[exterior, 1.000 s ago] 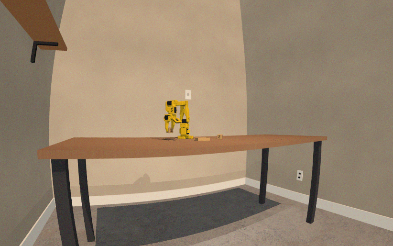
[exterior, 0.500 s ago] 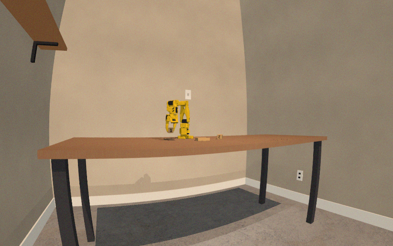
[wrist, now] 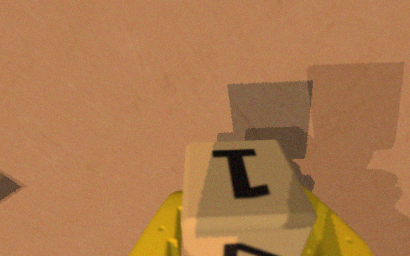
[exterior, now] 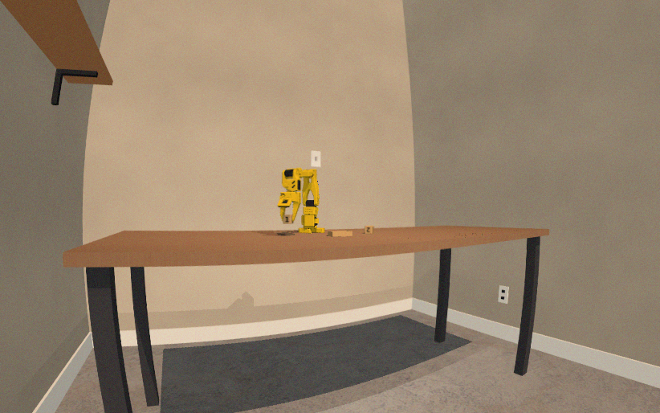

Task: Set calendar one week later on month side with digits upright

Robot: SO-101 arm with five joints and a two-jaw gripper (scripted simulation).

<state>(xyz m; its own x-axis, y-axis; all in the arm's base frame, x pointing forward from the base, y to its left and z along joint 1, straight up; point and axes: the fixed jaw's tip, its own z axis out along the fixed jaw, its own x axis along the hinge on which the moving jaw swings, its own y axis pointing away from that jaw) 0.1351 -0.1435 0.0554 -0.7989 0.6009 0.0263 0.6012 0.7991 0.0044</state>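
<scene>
Calendar parts are spread over a long brown table (exterior: 179, 248) on dark legs, which fills the middle of the exterior view, with a grey rug (exterior: 291, 364) on the floor beneath it and a wooden shelf (exterior: 61, 35) high on the left wall. Near the table's far edge stands the yellow arm (exterior: 306, 197), folded over so that its gripper (exterior: 286, 215) hangs down to the left of its base, above the table top. The jaws are pinched on a pale cube (exterior: 287, 218), lifted off the surface; a dark shadow lies on the wood just under it. To the right of the arm's base the flat wooden tray (exterior: 340, 233) lies on the table, and further right, apart from the tray, the second cube (exterior: 368, 230) sits on the table top with a dark digit facing the camera, too small to read surely. In the wrist view the held cube (wrist: 243, 192) fills the lower centre, its top face showing a black 1 that reads upside down from this camera; a second dark mark shows on the face below, cut off by the frame edge. Yellow fingers flank the cube on both sides, and grey shadows fall on the wood behind it
</scene>
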